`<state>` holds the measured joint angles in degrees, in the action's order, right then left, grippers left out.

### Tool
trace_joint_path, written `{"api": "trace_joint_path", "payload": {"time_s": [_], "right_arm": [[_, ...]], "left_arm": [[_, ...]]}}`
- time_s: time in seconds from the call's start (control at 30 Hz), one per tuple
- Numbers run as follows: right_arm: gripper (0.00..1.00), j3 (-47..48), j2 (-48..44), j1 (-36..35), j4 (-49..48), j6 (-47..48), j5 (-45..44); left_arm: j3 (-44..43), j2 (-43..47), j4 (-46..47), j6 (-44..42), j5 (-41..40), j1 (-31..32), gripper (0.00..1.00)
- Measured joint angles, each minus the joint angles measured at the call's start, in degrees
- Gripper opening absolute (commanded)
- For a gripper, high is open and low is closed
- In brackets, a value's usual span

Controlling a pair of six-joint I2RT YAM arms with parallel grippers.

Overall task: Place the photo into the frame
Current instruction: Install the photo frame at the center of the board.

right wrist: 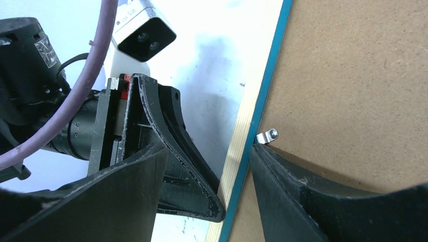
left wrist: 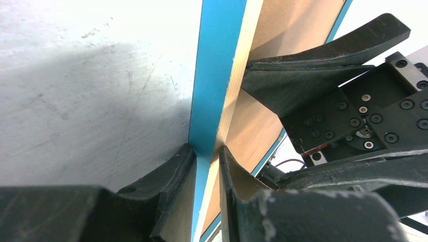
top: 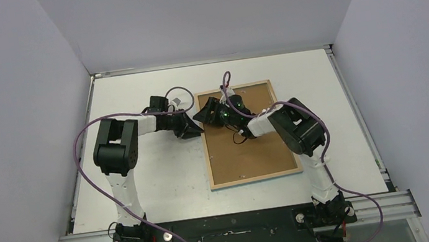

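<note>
Steadying the frame (left wrist: 217, 75) is the left gripper (left wrist: 207, 151)'s job. Its fingers are nearly closed across the frame's 9 o'clock rail, a little to the 12 o'clock side of its middle, one finger on the blue side and the other on the pale wood side.

The right gripper (right wrist: 208, 148) stands open astride that same rail and grips nothing. One finger is outside the frame. The other rests on the brown backing board (right wrist: 353, 75), its tip just at 6 o'clock of a small metal tab (right wrist: 267, 136).

The step looks like working that tab, though I cannot tell whether it is being turned to free the board or to lock it. To do it well, the fingertip should push the tab sideways, low and flat, while the left clamp stops the frame from sliding on the table (top: 163, 178).

The frame lies back-up at the table's centre, toward 3 o'clock. The photo shows in no view, so it may be under the board or out of sight.

The board is matte, fibrous pressed fibre. The rail is thin, straight-grained wood with a smooth, bright blue painted edge. The tab is shiny stamped metal held by a tiny screw. The tabletop is scuffed white.
</note>
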<state>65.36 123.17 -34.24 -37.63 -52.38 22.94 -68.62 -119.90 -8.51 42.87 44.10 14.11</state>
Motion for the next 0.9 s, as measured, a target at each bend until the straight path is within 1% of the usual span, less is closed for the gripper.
{"api": "trace_joint_path", "payload": {"time_s": [0.1,0.33,0.4,0.47,0.57,0.67,0.8,0.9], "right_arm": [[0.66,-0.3,1.2,0.0,-3.9,-1.0,-0.2],[0.71,-2.9,1.1,-0.3,-9.7,-2.8,-2.4],[0.71,-5.3,-0.3,0.2,-10.8,-4.0,-3.0],[0.72,-8.1,-3.2,0.9,-9.7,-4.8,-3.2],[0.72,-9.9,-9.1,3.3,-4.0,-4.5,-3.7],[0.71,-8.2,-16.6,6.0,6.2,-1.4,-5.2],[0.70,-0.5,-21.9,8.9,19.8,3.4,-9.3],[0.69,2.6,-22.5,10.3,25.1,5.2,-11.6]], "left_arm": [[0.4,0.0,1.5,0.6,0.1,-0.4,0.11],[1.4,-0.1,3.6,2.1,0.9,-0.7,0.12],[1.8,-0.1,4.3,2.5,1.4,-0.7,0.16],[1.9,0.0,4.4,2.7,1.6,-0.8,0.22],[1.6,0.1,3.8,2.4,1.6,-1.2,0.29],[-1.2,0.1,0.3,0.4,0.4,-1.6,0.35],[-9.6,-0.4,-4.7,-3.4,-3.7,-2.8,0.45],[-18.0,-2.0,-5.2,-6.0,-6.4,-3.3,0.54]]}}
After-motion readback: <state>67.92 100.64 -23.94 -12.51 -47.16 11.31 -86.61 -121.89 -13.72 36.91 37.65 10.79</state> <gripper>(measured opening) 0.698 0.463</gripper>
